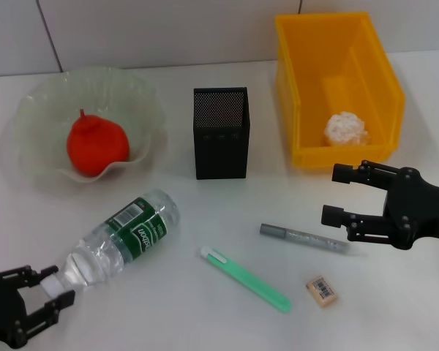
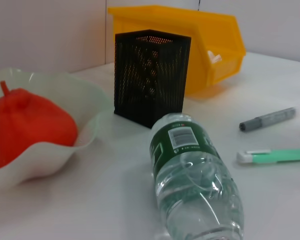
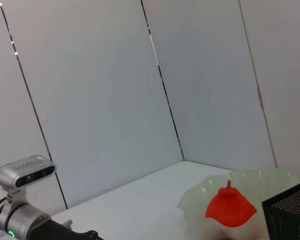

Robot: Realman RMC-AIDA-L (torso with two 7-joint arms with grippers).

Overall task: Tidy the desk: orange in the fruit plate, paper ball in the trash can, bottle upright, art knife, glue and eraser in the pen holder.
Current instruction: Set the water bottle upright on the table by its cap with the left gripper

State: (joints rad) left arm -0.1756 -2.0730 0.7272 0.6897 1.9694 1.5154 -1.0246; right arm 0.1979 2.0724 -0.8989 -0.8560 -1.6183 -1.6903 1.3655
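The bottle (image 1: 124,238) is laid on its side on the table (image 1: 205,322), its cap end turned toward 8 o'clock and its base toward 2 o'clock. The cap is framed by the left gripper (image 1: 40,292), whose fingers are half closed and still closing on either side of it; no firm contact can be made out. In the left wrist view the bottle (image 2: 192,175) is seen lengthwise, green label uppermost.

At 11 o'clock from the bottle the orange (image 1: 95,145) is seated in the plate (image 1: 36,110). At 1 o'clock the holder (image 1: 221,131) is stood upright, and nothing can be made out inside it. Farther toward 2 o'clock the paper ball (image 1: 345,129) is lodged in the yellow bin (image 1: 300,73).

At 3 o'clock from the bottle three small things are spread on the table: the green knife (image 1: 245,278), the grey glue (image 1: 304,238) and the eraser (image 1: 322,290), none touching.

The right gripper (image 1: 342,196) is held just in front of the bin, above the far end of the glue, its fingers parted wide with nothing between them.
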